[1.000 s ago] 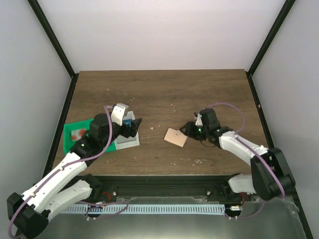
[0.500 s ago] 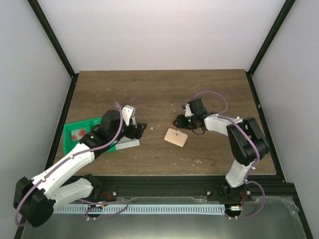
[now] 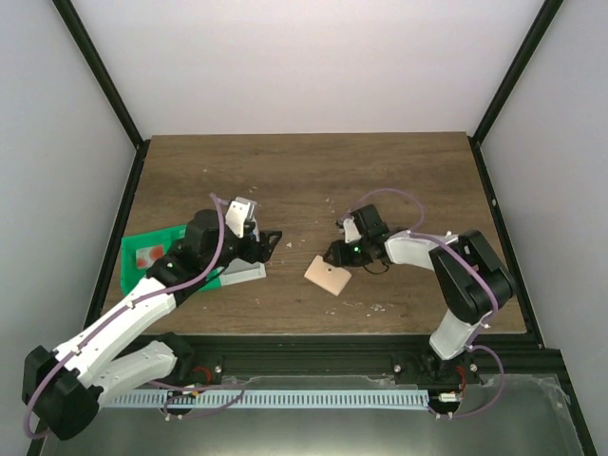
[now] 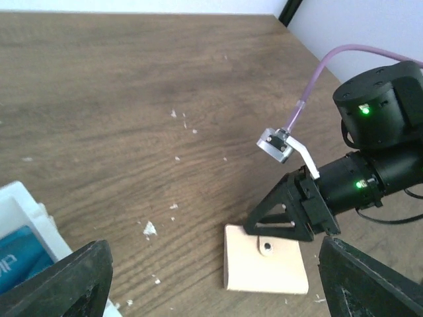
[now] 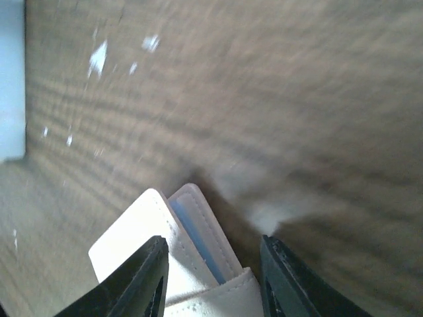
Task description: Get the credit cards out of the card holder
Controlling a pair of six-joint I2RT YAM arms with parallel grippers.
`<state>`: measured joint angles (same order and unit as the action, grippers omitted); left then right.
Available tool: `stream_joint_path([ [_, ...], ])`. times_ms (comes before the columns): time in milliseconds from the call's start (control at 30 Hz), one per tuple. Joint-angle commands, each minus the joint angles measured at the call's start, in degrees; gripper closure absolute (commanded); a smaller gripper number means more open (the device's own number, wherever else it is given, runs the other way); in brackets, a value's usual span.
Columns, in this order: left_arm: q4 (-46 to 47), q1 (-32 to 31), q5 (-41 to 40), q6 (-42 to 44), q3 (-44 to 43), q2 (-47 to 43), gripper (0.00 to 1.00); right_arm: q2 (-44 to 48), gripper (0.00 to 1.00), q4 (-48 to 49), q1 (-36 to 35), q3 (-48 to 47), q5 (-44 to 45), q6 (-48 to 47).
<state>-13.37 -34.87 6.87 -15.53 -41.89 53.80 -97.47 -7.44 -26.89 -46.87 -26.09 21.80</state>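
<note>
Cards out, the right gripper (image 4: 285, 223) pinches the folded holder (image 4: 266, 269) by its edge, likely to clear it.
The left gripper (image 3: 267, 243) hangs wide and empty beside the box (image 4: 23, 206) with the blue card (image 4: 14, 256); the red-dotted card (image 3: 147, 255) lies in the tray (image 3: 133, 275).

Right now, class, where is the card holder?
In the top view the card holder lies near the middle of the table, between the two arms, its far edge at the right gripper, with the white box off to its left.

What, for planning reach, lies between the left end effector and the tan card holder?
Nothing visible: only wooden tabletop separates the left end effector from the flat tan card holder; the right end effector sits at its far edge.
</note>
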Motion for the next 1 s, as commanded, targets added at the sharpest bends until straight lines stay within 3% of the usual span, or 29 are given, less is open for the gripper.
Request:
stream_joint_path([
  [0, 0.59, -0.10, 4.10, -4.00, -0.84, 3.62, 0.14, 3.09, 0.60, -5.93, -6.24, 2.38, 1.03, 0.67],
  [133, 3.52, -0.02, 4.37, -7.02, 0.74, 4.34, 0.16, 7.07, 0.60, -10.55, -11.73, 1.27, 6.34, 3.20],
  [400, 4.83, -0.04, 0.22, -6.17, -0.09, -1.43, 0.16, 10.97, 0.62, -20.06, -15.51, -5.82, 15.70, 6.33],
  [733, 3.71, 0.06, -11.88, -2.78, 2.06, -12.11, 0.14, 7.95, 0.70, -24.42, -22.13, -9.70, 21.21, 9.22],
  [967, 3.27, -0.01, -13.64, -2.02, 3.93, -16.10, 0.13, 4.24, 0.70, -24.87, -27.47, -10.99, 24.15, 11.73],
])
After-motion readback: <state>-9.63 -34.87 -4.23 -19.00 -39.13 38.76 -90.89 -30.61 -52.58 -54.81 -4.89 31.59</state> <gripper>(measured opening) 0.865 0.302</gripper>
